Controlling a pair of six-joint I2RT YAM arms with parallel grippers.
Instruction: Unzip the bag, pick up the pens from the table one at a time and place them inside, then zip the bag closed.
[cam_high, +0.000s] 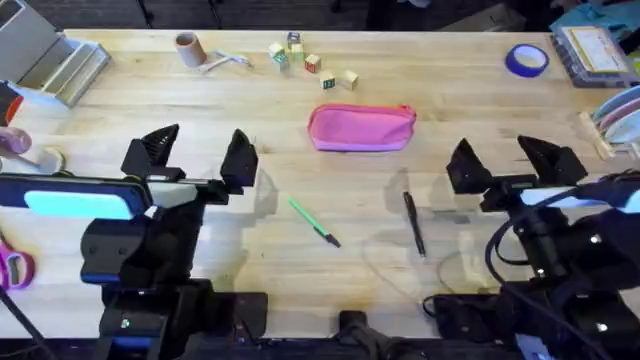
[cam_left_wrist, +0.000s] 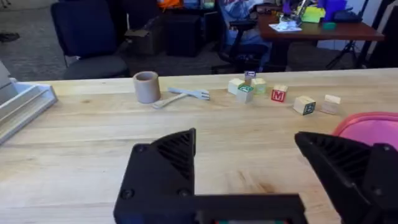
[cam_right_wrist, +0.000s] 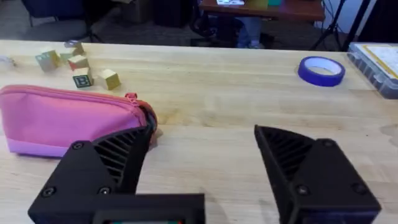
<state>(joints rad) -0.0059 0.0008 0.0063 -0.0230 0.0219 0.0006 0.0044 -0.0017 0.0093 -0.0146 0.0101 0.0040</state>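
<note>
Pink pencil pouch zipped, lying mid-counter. Green pen and black pen lie apart, nearer the arm bases. Left gripper and right gripper: fingers spread, holding nothing, flanking the pens.

Bare desk lay all around the pink bag, so either gripper had a clear way in. The left gripper, jaws wide, stood at the bag's 8 o'clock; the right gripper, also spread, at its 4 o'clock. Between them the green pen and black pen lay well apart, with open wood on every side. Beyond the bag, at 11 o'clock, wooden blocks, a small cup and a fork crowded the far edge; a blue tape roll sat at 2 o'clock
</note>
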